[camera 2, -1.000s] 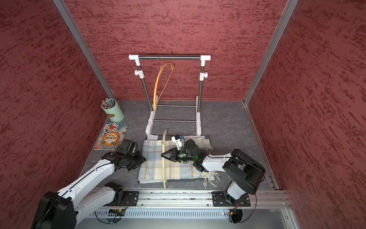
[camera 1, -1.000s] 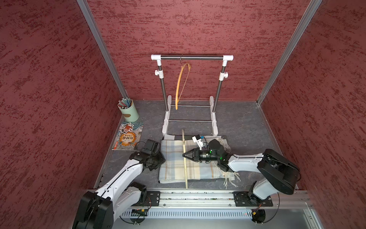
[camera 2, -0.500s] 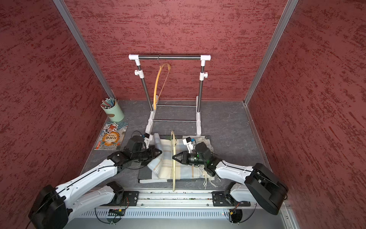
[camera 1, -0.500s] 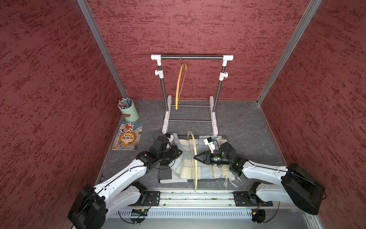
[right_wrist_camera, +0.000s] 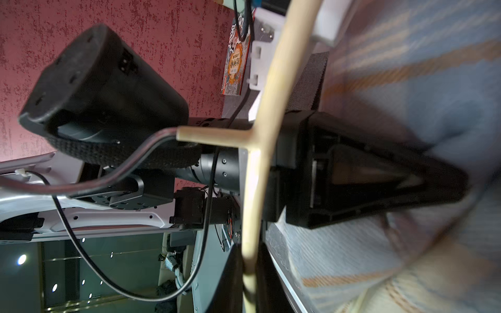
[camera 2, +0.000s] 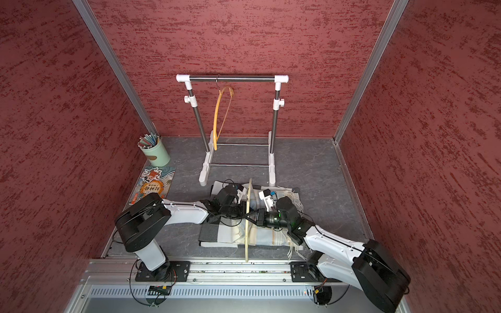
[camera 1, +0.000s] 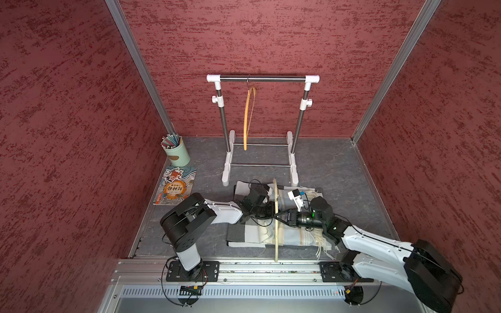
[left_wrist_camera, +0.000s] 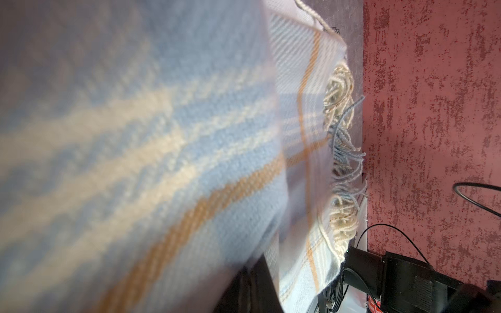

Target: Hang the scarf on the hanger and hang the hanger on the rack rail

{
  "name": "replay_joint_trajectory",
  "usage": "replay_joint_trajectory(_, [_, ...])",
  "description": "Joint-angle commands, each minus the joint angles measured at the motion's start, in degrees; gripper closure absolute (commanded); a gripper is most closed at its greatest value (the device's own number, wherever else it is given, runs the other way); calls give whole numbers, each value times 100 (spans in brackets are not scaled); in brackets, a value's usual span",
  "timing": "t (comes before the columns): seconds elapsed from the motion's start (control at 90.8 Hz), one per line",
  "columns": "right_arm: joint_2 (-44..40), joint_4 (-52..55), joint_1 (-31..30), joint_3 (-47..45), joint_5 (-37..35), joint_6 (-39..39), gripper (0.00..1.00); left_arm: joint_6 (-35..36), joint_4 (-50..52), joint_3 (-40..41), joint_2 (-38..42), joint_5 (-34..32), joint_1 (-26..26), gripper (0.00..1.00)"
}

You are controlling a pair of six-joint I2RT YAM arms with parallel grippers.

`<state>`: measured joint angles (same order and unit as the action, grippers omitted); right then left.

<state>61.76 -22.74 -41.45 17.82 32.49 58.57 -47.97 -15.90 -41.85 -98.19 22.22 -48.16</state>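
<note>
Both tools closed: left gripper [right_wrist_camera: 455, 176] pinches a fold of plaid scarf [camera 1: 292, 235], right gripper [camera 1: 279, 215] clamps the pale wooden hanger [camera 1: 275, 238]

Both top views look steeply down from the front toward the clothes rack [camera 1: 262, 79], sharing the whole scene. Wrist cameras sit close against the plaid scarf [left_wrist_camera: 168, 151].

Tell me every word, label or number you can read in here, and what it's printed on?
Book: large characters, apparently Chinese, on an orange disc on the cover; too blurred to read in any view.
Cup of pencils: a brown oval patch; no lettering can be made out.
Red sticker in the left wrist view: print too small to read.
No other writing shows.
</note>
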Motion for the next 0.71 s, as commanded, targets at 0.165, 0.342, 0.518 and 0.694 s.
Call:
replay_joint_trajectory(0.165, [-1,670,106,-202,-100,28,100,237,-565,398,838,235,-160,100])
replay_joint_trajectory(0.342, [-190,682,274,-343,-93,50,100,213,-690,592,1023,406,-158,100])
replay_joint_trajectory(0.518, [-545,822,631,-581,63,66,100,105,-1581,625,659,944,-92,100])
replay_joint_trajectory(0.694, [-538,999,942,-613,393,-73,100,-390,-3039,341,-539,1550,-83,100])
